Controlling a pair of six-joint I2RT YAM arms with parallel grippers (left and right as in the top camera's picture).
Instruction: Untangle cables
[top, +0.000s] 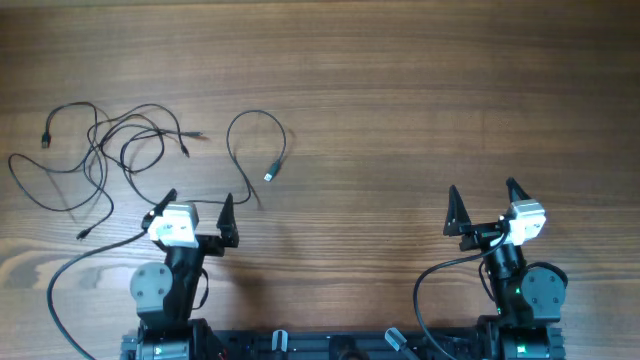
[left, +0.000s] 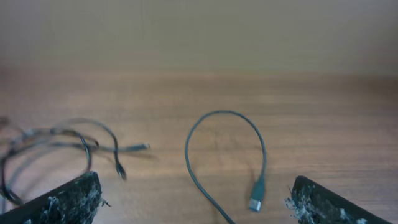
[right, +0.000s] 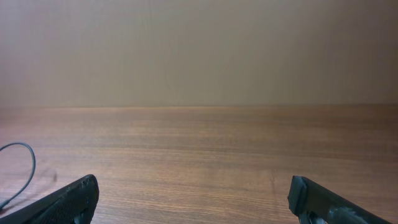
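A tangle of thin black cables (top: 105, 150) lies at the left of the wooden table, with several small plug ends. One looped cable (top: 255, 140) end runs out of it to its right, its silver-tipped plug (top: 270, 175) pointing toward me. In the left wrist view the loop (left: 224, 134) and its plug (left: 256, 196) lie between the fingers, and the tangle (left: 56, 146) shows at the left. My left gripper (top: 198, 205) is open and empty, just in front of the cables. My right gripper (top: 485, 200) is open and empty at the right, far from them.
The table is bare wood (top: 420, 90) to the right of the loop. A thicker black arm wire (top: 60, 285) curves at the lower left beside the left arm's base. In the right wrist view only a bit of cable (right: 22, 168) shows at the far left.
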